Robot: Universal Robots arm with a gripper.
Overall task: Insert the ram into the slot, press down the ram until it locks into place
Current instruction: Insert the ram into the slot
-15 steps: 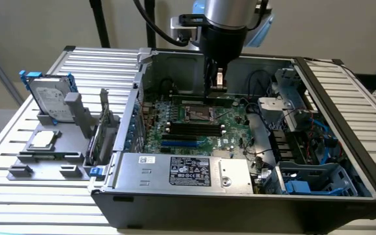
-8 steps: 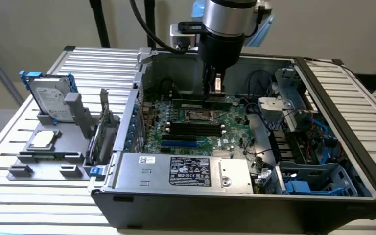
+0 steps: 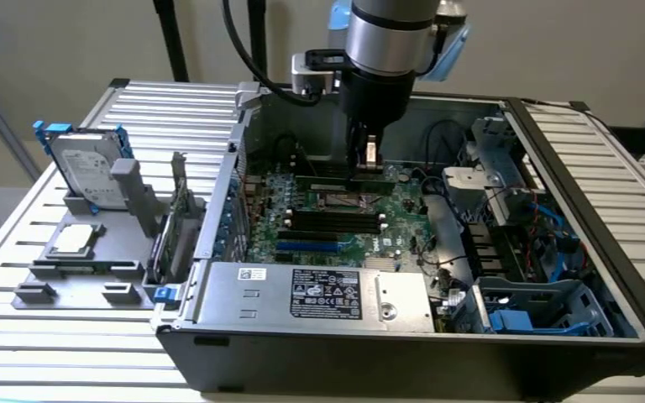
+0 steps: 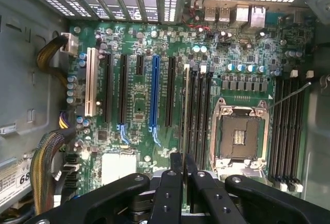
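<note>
The ram (image 4: 183, 110), a thin green stick seen edge-on, is clamped between the two fingers of my end effector (image 4: 182, 158). It runs parallel to a bank of black memory sockets, just beside the nearest bare slot (image 4: 194, 112). I cannot tell whether its lower edge touches a socket or hangs above one.

In the exterior view the ram sits at about twelve o'clock from the processor socket (image 3: 339, 200), inside the open computer case (image 3: 412, 365) on the slatted desk (image 3: 31, 353).

I judge the step in hand to be lining up and inserting. It calls for a square, straight descent, then even pressure until both end latches close.

Counts:
- two rams, one held and one in the holder on the desk
- three bare black slots beside the held ram, and four more beyond the processor socket
- one blue slot (image 4: 154, 92)
- one hard drive (image 3: 81, 168), at nine o'clock from the case
</note>
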